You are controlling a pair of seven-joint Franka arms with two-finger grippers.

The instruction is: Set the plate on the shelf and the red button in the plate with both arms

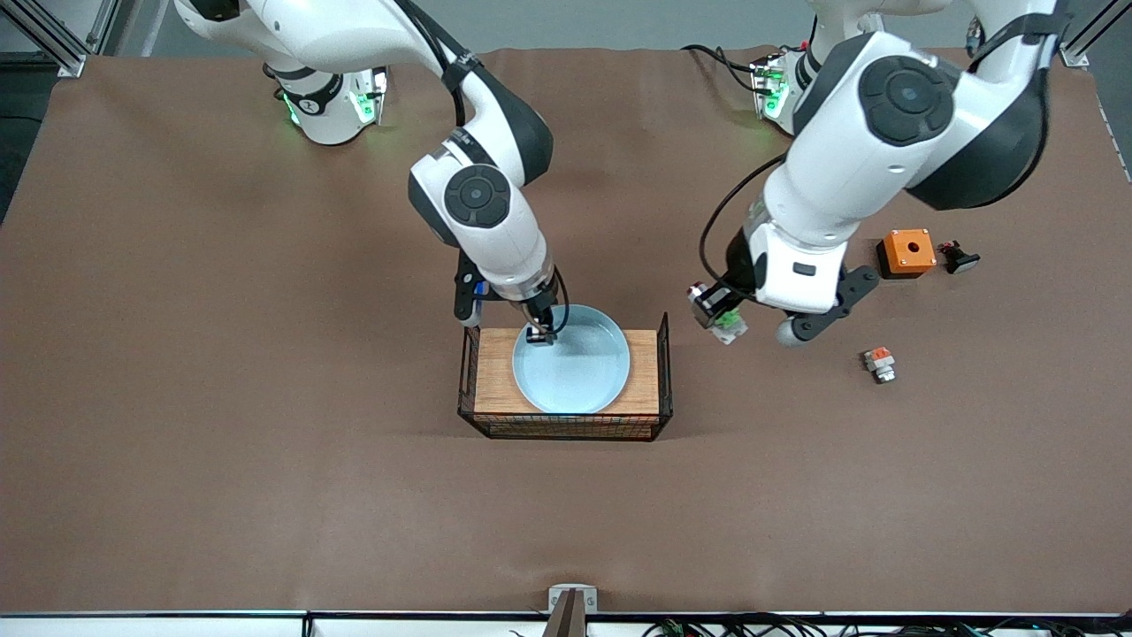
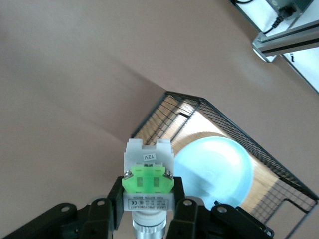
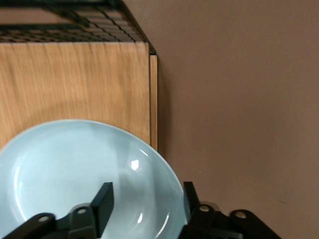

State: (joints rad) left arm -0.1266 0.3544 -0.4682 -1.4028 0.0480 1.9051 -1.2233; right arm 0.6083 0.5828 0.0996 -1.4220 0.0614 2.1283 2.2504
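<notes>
Two white-and-black arms reached down from the top edge of the front view over a matte brown table [image 1: 221, 398]. At centre frame a black wire basket [image 1: 566, 429] with a pale wood-grain floor held the plate [image 1: 579, 376], a smooth, round, shallow, pale blue-white dish with a raised rim, lying flat on the wood. The right gripper [image 1: 541, 334] stood at the plate's upper-left rim, and here its fingers were too small to tell how they stood. Right of the basket in the frame, the left gripper [image 1: 721, 314] hung over bare table, closed on the red button [image 1: 727, 326], seen here as a tiny white and green block. Toward the right edge lay an orange box [image 1: 908, 251] with a hole, a small dark part [image 1: 959, 257] beside it, and lower down a white part with an orange-red block [image 1: 879, 363]. The left wrist view showed what the front view did not: the red button [image 2: 148, 181] clamped between dark fingers [image 2: 182, 204] at the bottom of the frame, its notched white body, glossy green block and a printed label plain, with the mesh basket and plate at lower right. The right wrist view showed the right gripper [image 3: 147, 206] with jaws spread wide, one finger [image 3: 102, 204] inside the plate [image 3: 75, 164] and one outside the glossy rim, gripping nothing, wood grain filling the upper left.
</notes>
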